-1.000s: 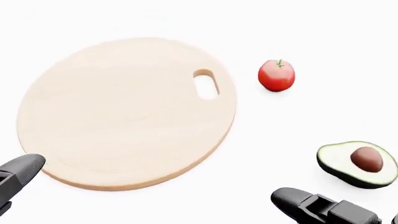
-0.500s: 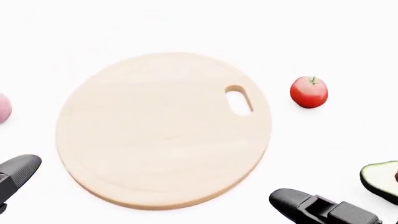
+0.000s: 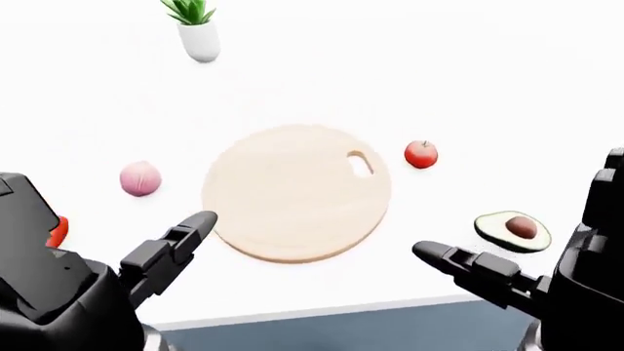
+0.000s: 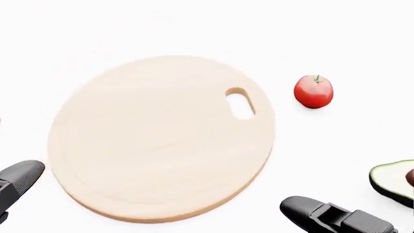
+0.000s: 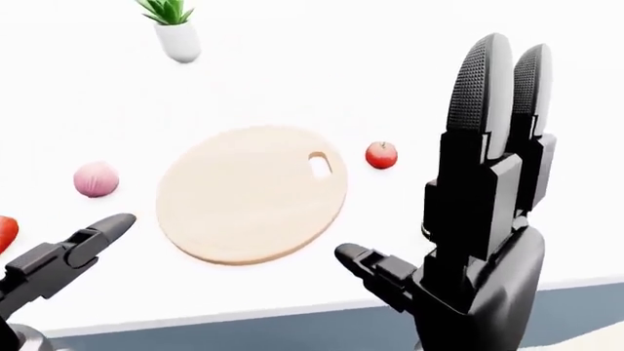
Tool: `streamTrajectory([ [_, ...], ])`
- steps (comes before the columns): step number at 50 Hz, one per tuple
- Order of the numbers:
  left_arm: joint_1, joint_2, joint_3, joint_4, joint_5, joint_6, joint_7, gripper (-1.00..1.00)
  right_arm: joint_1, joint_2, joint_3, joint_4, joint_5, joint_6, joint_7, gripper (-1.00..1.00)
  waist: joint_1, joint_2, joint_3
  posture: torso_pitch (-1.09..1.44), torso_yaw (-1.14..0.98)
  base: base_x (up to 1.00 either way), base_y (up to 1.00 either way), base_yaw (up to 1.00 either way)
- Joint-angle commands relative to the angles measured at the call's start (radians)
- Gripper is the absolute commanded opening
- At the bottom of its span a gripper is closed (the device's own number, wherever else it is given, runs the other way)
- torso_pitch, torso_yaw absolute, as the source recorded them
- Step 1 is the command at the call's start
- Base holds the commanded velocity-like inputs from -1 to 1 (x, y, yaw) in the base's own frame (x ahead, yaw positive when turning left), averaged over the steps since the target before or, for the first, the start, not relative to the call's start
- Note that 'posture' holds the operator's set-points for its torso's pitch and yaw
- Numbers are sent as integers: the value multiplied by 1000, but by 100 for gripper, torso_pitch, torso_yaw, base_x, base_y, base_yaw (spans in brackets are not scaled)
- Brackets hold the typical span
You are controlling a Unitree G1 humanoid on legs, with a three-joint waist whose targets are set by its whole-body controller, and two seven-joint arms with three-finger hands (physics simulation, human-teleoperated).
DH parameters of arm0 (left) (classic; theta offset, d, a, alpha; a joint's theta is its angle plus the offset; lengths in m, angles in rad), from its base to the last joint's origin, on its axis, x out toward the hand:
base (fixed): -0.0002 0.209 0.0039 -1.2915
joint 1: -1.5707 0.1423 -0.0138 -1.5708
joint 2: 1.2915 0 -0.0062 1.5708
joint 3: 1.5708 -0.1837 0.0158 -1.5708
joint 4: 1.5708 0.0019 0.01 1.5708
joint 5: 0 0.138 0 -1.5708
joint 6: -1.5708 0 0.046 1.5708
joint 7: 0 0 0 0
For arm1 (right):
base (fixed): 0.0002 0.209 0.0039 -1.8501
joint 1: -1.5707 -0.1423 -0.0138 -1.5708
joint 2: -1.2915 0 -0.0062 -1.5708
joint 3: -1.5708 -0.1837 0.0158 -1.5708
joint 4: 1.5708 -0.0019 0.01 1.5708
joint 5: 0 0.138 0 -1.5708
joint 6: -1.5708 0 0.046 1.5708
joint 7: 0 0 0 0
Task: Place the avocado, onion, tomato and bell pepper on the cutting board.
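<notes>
- Holding both hands up over the white table [image 3: 468, 80], I grip nothing with either one.
- My left hand [image 3: 161, 252] has its fingers spread apart, one dark fingertip reaching toward the lower-left rim of the cutting board [image 3: 295, 191]; it is just beside the rim, and I cannot tell whether it touches.
- My right hand [image 5: 478, 219] stands upright with two long fingers [image 5: 485, 95] pointing to the top of the right-eye view and the thumb stretched out toward the board, so it is spread wide and empty.
- The round wooden cutting board lies flat between my two hands, bare, its handle slot toward my right hand's side.
- The tomato [image 3: 421, 154] sits on the table just beyond the board's slot, above my right thumb in the left-eye view and apart from the board.
- The avocado [image 3: 514, 229], a cut half with its pit facing up, lies near my right hand, on the table to the right of the board.
- The onion [image 3: 140, 178] rests above my left hand, to the left of the board and clear of it.
- A red thing [image 5: 6, 232] shows at the edge just beside my left arm; I cannot tell what it is.
- A potted plant [image 3: 198, 31] stands well beyond my fingers, near the top of the view.
</notes>
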Motion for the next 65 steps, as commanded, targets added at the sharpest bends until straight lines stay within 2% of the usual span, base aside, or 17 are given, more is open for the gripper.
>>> streamTrajectory([
  [1, -5, 2, 0, -16, -2, -1, 4, 100, -5, 2, 5, -16, 4, -7, -3, 100, 5, 36, -23, 0, 0, 0, 12, 0],
  [2, -6, 3, 2, -16, -3, -2, 5, 100, -4, 4, 6, -16, 3, -10, -4, 100, 13, -16, -7, 0, 0, 0, 11, 0],
  [5, -1, 5, -4, -16, 2, 1, 9, 100, -4, -2, 7, -16, 4, -5, -7, 100, 9, -25, -6, 0, 0, 0, 12, 0],
  [10, 1, 8, -8, -16, 5, 2, 12, 100, -1, -10, 14, -16, 3, 5, -11, 100, 18, -87, -3, 0, 0, 0, 1, 0],
  [12, 0, 8, -7, -16, 5, 2, 12, 100, -1, -12, 16, -16, 0, 6, -12, 100, 27, -136, -16, 0, 0, 0, 0, 0],
  [25, -5, 13, -10, -16, 5, 11, 11, 100, -8, -11, 11, -16, -3, 13, -7, 100, -2, -14, -16, 0, 0, 0, 9, 0],
  [35, -1, 10, -8, -16, 0, 7, 10, 100, 0, -16, 24, -16, -6, 16, -12, 100, -6, -65, 0, 0, 0, 0, 18, 0],
  [39, 4, 12, -12, -16, 2, 8, 15, 100, 2, -17, 23, -16, -6, 17, -14, 100, -7, -132, -16, 0, 0, 0, 19, 0],
  [40, 5, 12, -14, -16, 3, 8, 16, 100, 3, -18, 25, -16, -8, 17, -15, 100, -17, -104, -6, 0, 0, 0, 18, 0],
  [43, 5, 14, -15, -16, 5, 10, 17, 100, 2, -17, 24, -16, -9, 17, -14, 100, -11, -115, -9, 0, 0, 0, 18, 0],
  [47, 7, 16, -17, -16, 5, 12, 19, 100, 2, -17, 25, -16, -9, 16, -14, 100, -5, -83, 1, 0, 0, 0, 19, 0],
  [52, 7, 17, -19, -16, 8, 14, 21, 100, 1, -18, 22, -16, -6, 17, -12, 100, -10, 17, -27, 0, 0, 0, 19, 0],
  [54, 6, 17, -20, -16, 8, 15, 21, 100, 3, -20, 25, -16, 0, 18, -12, 100, 1, -20, 16, 0, 0, 0, 9, 0],
  [56, 6, 18, -21, -16, 7, 16, 20, 100, 4, -30, 29, -16, 0, 29, -18, 100, -2, -37, -11, 0, 0, 0, 0, 0],
  [59, 4, 19, -21, -16, 7, 17, 18, 100, 1, -31, 26, -16, 2, 31, -19, 100, 3, -64, -11, 0, 0, 0, 0, 0],
  [63, 2, 18, -20, -16, 3, 19, 13, 100, -1, -31, 25, -16, 4, 32, -18, 100, 20, -135, -23, 0, 0, 0, 0, 0],
  [65, 2, 18, -21, -16, 4, 21, 14, 100, 0, -34, 25, -16, 5, 34, -20, 100, 13, -109, -12, 0, 0, 0, 0, 0],
])
